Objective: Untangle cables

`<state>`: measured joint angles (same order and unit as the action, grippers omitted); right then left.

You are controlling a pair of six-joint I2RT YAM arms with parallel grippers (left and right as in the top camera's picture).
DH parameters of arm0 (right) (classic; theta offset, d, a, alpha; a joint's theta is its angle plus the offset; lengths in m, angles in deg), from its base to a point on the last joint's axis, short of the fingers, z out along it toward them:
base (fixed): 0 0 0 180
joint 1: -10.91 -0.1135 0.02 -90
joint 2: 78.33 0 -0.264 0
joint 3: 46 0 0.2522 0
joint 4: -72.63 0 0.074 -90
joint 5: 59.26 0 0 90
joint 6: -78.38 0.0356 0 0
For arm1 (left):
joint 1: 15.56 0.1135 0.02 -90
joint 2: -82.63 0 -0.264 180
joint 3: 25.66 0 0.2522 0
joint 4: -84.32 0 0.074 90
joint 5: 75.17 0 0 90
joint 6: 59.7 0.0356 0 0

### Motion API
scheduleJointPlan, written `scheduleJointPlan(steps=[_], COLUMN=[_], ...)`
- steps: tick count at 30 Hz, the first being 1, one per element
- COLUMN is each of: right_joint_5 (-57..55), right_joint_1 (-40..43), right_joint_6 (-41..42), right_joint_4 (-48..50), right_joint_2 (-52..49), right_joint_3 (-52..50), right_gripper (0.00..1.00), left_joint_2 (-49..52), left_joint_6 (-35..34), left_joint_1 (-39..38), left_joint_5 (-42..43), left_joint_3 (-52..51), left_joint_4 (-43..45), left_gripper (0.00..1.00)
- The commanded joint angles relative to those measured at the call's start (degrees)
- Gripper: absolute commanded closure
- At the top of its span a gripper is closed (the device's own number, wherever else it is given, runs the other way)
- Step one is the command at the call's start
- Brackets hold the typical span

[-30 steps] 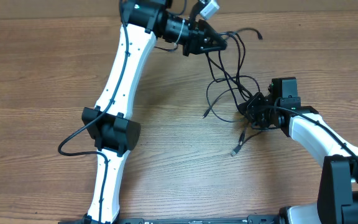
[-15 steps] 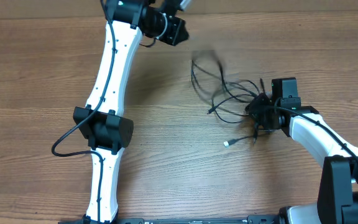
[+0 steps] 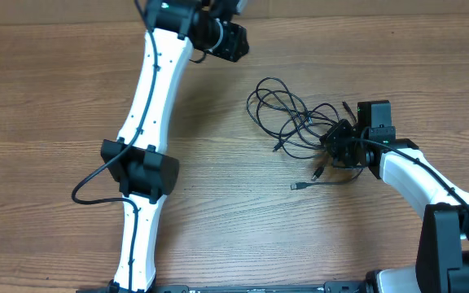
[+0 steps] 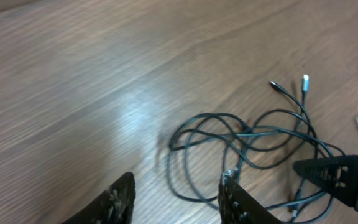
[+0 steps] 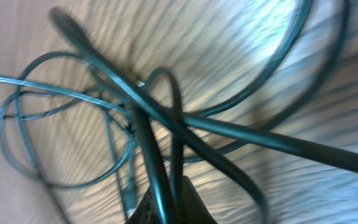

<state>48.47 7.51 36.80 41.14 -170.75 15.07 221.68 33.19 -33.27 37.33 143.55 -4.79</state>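
The cables (image 3: 287, 114) lie as a tangle of thin black loops on the wooden table, right of centre. Two plug ends (image 3: 300, 186) trail toward the front. My right gripper (image 3: 340, 143) is shut on strands at the tangle's right edge. In the right wrist view the cables (image 5: 166, 124) cross right above the closed fingers (image 5: 178, 202). My left gripper (image 3: 233, 41) hovers at the far left of the tangle, apart from it. Its jaws are open in the left wrist view, with cable loops showing between the fingers (image 4: 232, 198), and the cables (image 4: 241, 134) lie well below them.
The left arm's white links (image 3: 149, 122) run diagonally across the left half of the table, with its own thick black wire (image 3: 88, 183) looping out. The right arm's white link (image 3: 418, 179) comes in from the lower right.
The left gripper has opened and let go of the cables, which dropped from its lifted hold and now lie spread on the table. The right gripper stays shut on the tangle.
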Motion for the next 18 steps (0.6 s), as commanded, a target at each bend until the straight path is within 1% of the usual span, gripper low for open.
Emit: scheduleJointPlan(steps=[1,2,3,4,5,6,7,8,9,13,16,18], right_joint_5=[9.6,10.9,11.6,11.5,11.4,11.5,11.8,12.8,14.5,25.1,30.9,34.1], right_joint_1=[0.3,0.5,0.6,0.6,0.6,0.7,0.7,0.7,0.7,1.8,4.3,6.5], right_joint_6=[0.0,0.0,0.0,0.0,0.0,0.0,0.0,0.0,0.0,-0.5,-1.0,-2.7], right_joint_4=[1.9,2.6,3.1,3.1,3.1,3.0,2.8,2.8,2.8,3.1,2.6,1.1], right_joint_2=[0.0,0.0,0.0,0.0,0.0,0.0,0.0,0.0,0.0,0.1,0.1,0.1], right_joint_3=[-0.3,-0.3,-0.3,-0.3,-0.3,-0.3,-0.3,-0.3,-0.3,-0.3,-0.3,-0.3], right_gripper=[0.75,0.62,0.55,0.44,0.29,0.19,0.1,0.03,0.0,0.0,0.0,0.0], left_joint_2=[-0.7,-0.7,-0.7,-0.7,-0.7,-0.7,-0.7,-0.7,-0.7,-0.7,-0.7,-0.7], left_joint_6=[-0.1,0.0,0.2,0.6,1.1,1.8,2.8,4.0,5.7,12.4,15.9,17.8], left_joint_1=[-2.4,-2.9,-3.5,-4.0,-4.4,-4.8,-5.2,-5.5,-5.8,-6.4,-6.4,-6.4], left_joint_5=[1.6,1.6,1.6,1.6,1.7,1.8,2.3,3.2,4.5,9.1,12.0,14.1], left_joint_3=[-2.2,-2.7,-3.4,-4.0,-4.4,-4.8,-5.2,-5.3,-5.3,-5.3,-5.3,-5.3], left_joint_4=[0.8,1.1,1.5,1.9,2.0,2.1,2.3,2.3,2.1,0.7,-0.4,-1.1], left_gripper=[0.57,0.57,0.56,0.56,0.56,0.56,0.56,0.56,0.56,0.56,0.56,0.56])
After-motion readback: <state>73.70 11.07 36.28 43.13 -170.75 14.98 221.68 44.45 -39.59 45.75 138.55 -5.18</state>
